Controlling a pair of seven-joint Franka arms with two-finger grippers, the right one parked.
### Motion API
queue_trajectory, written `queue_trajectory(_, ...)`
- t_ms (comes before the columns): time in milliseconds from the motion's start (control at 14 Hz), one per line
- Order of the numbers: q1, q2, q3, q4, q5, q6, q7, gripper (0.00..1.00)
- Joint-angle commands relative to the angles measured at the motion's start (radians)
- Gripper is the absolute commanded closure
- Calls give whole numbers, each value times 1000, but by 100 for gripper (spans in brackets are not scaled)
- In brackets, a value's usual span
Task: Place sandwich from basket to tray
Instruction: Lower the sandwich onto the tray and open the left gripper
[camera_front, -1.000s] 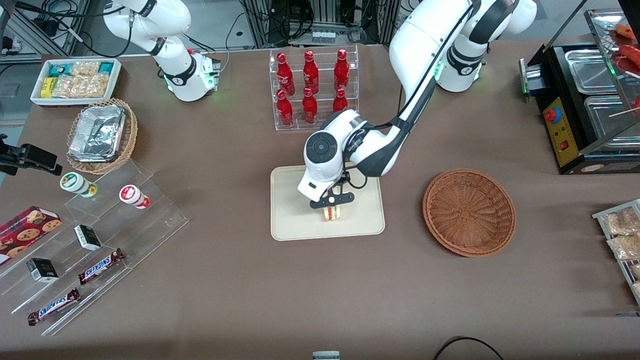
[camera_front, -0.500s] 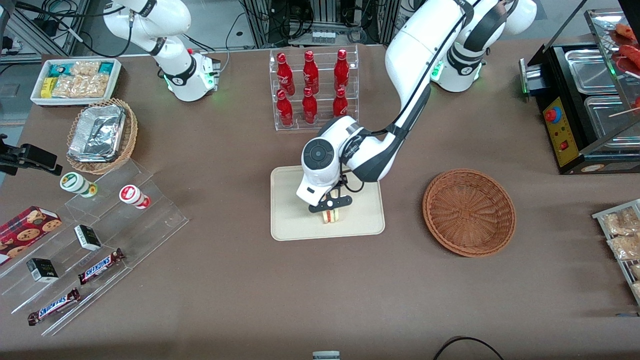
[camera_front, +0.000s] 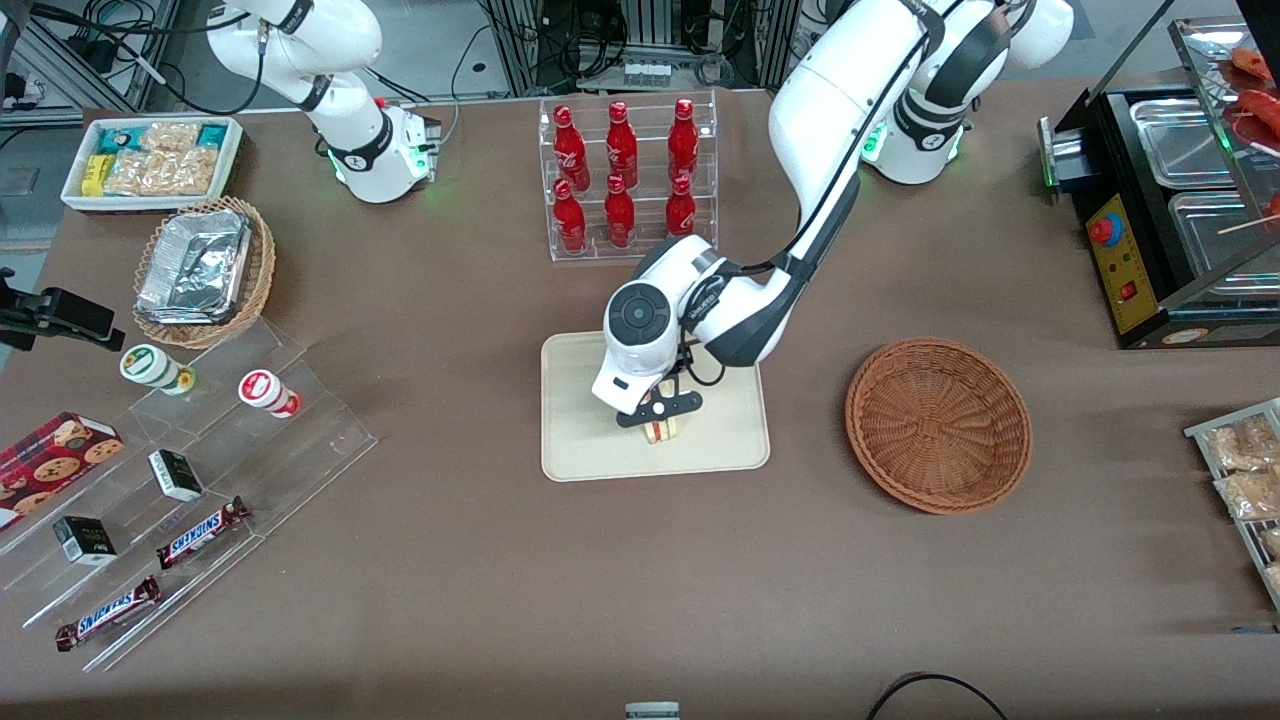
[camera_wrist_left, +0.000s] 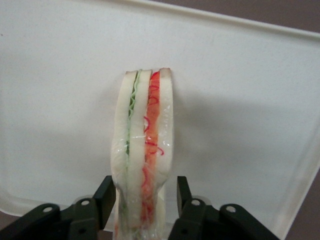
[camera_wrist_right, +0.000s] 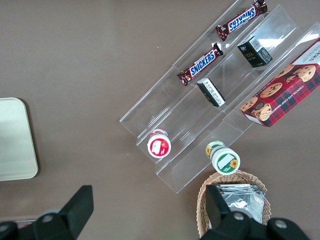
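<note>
The sandwich (camera_front: 661, 431) stands on its edge on the cream tray (camera_front: 580, 400), in the part of the tray nearer the front camera. In the left wrist view the sandwich (camera_wrist_left: 145, 150) shows its green and red filling stripes over the tray floor (camera_wrist_left: 240, 100). My left gripper (camera_front: 659, 418) is low over the tray, with its fingers on either side of the sandwich's end. It (camera_wrist_left: 144, 191) is open: one finger (camera_wrist_left: 181, 192) stands clear of the bread, the other (camera_wrist_left: 106, 195) is at the bread's side. The reddish-brown basket (camera_front: 938, 425) lies empty beside the tray, toward the working arm's end.
A clear rack of red bottles (camera_front: 625, 180) stands farther from the front camera than the tray. A clear stepped stand with snacks (camera_front: 200, 480), a tan foil basket (camera_front: 205, 270) and a white snack bin (camera_front: 150, 160) lie toward the parked arm's end. A black food warmer (camera_front: 1180, 200) stands at the working arm's end.
My left gripper has come down a little with the sandwich, which now rests on the tray. The arm has shifted slightly toward the parked arm's end.
</note>
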Motion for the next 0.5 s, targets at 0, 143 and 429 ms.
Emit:
queue_trajectory(0, -9, -27, 15, 46, -10, -27, -5, 0)
queue_trajectory(143, -9, -67, 18, 44, 2, -38, -3, 0)
queue_trajectory(429, -4, -164, 24, 33, 5, -134, 116, 0)
